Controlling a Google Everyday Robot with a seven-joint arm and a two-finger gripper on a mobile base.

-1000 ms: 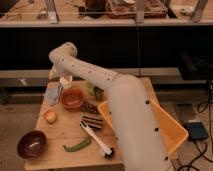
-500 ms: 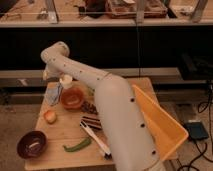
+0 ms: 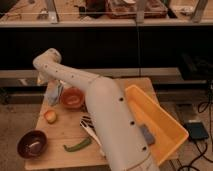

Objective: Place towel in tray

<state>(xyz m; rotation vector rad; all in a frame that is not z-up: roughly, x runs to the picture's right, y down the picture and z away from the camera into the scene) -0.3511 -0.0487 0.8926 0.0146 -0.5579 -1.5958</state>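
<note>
Towel (image 3: 53, 93) sits crumpled at the upper left of the table (image 3: 59, 134), touching the left side of the orange bowl (image 3: 73, 98). It is not lifted yet. Over the last second the arm's bend has swung leftward, from above the bowl to the upper left of the frame. The gripper (image 3: 48, 82) now hangs off that bend right over the towel. Jaws are spread with nothing pinched. The towel itself hasn't moved.

So this reads as the approach ending, with the grasp probably next: drop, close on a fold, lift.

Tray (image 3: 150, 107) is at the right edge of the table, well apart from the towel, with 1 dark pad (image 3: 146, 134) already inside. The carry will have to cross the bowl and the arm's own body, and all of the transfer is still to do.
</note>
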